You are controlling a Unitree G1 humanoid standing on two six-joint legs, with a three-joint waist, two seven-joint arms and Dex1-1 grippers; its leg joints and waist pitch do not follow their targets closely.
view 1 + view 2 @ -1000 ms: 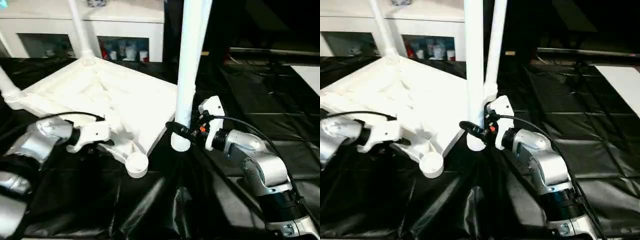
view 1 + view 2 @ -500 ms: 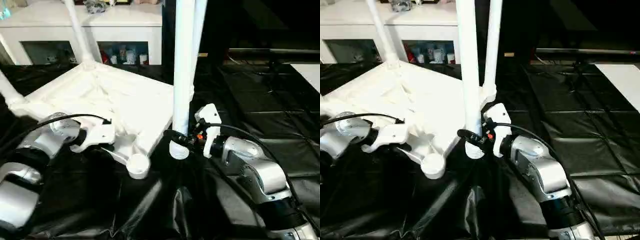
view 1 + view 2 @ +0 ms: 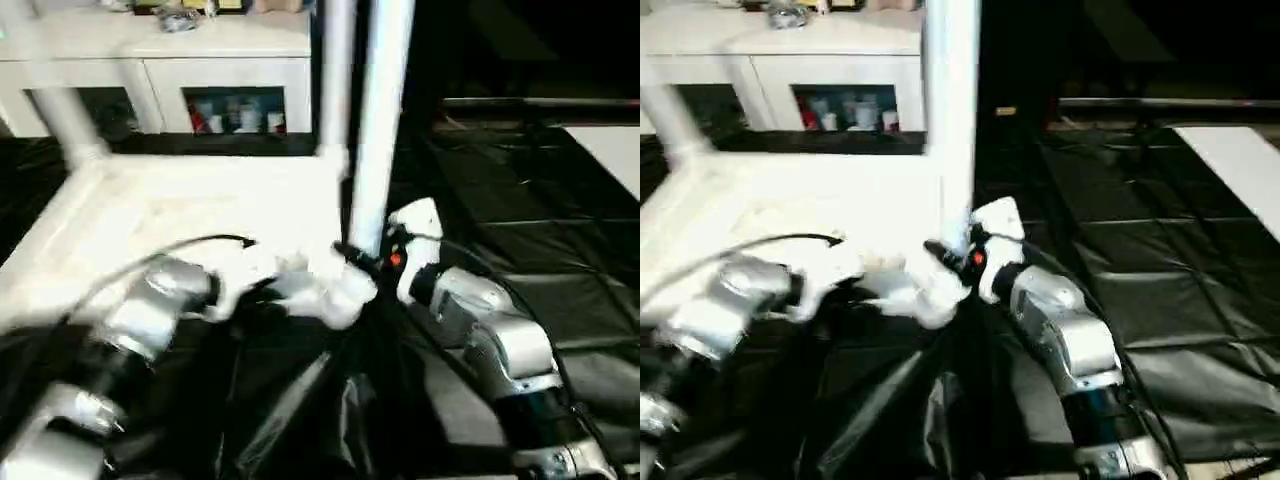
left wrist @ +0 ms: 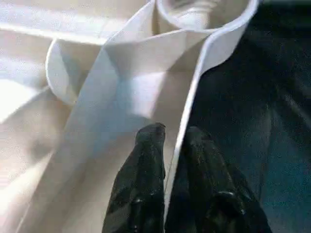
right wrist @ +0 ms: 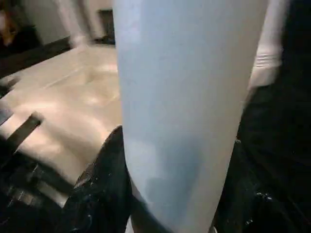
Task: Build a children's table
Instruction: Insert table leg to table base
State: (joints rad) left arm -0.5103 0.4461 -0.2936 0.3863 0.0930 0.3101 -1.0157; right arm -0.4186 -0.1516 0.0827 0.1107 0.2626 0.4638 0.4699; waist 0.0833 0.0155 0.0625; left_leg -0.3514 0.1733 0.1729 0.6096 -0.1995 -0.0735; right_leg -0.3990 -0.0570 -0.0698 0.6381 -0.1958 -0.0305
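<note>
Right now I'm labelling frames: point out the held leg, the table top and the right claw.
held leg (image 3: 378, 130), left eye view, mid shaft.
table top (image 3: 190, 215), left eye view, ribbed underside.
right claw (image 3: 352, 256), left eye view, fingers around the leg.

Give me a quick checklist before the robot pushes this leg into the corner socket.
1. Right tool clamped on the leg: ok, fingers on both sides of the tube.
2. Left tool holding the table top: ok, its fingers pinch the thin rim by the socket.
3. Socket open: cannot tell; something threaded shows at its mouth.
4. Leg upright: ok, roughly vertical.
5. Leg end seated in the socket: cannot tell; the spot is blurred.
</note>
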